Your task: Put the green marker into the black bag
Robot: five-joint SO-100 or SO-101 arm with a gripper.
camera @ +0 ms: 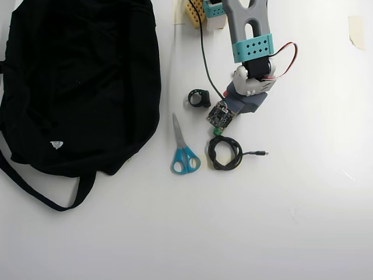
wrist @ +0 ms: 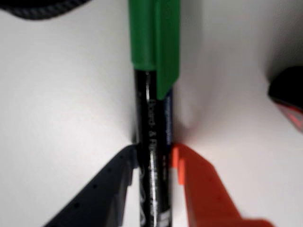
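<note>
The green marker (wrist: 152, 109) fills the middle of the wrist view, its black barrel with white print running up to a bright green cap. My gripper (wrist: 154, 152) is shut on the barrel, with the dark finger (wrist: 102, 189) on its left and the orange finger (wrist: 203, 189) on its right. In the overhead view my gripper (camera: 222, 115) hangs over the table's middle, and only the marker's green tip (camera: 215, 132) shows beneath it. The black bag (camera: 76, 81) lies far to the left, its strap (camera: 35, 189) trailing toward the front.
Blue-handled scissors (camera: 183, 149) lie between bag and gripper. A coiled black cable (camera: 225, 153) sits just in front of the marker's tip, and a small black ring-shaped item (camera: 199, 98) lies behind the scissors. A black-and-red object (wrist: 289, 97) shows at the wrist view's right edge.
</note>
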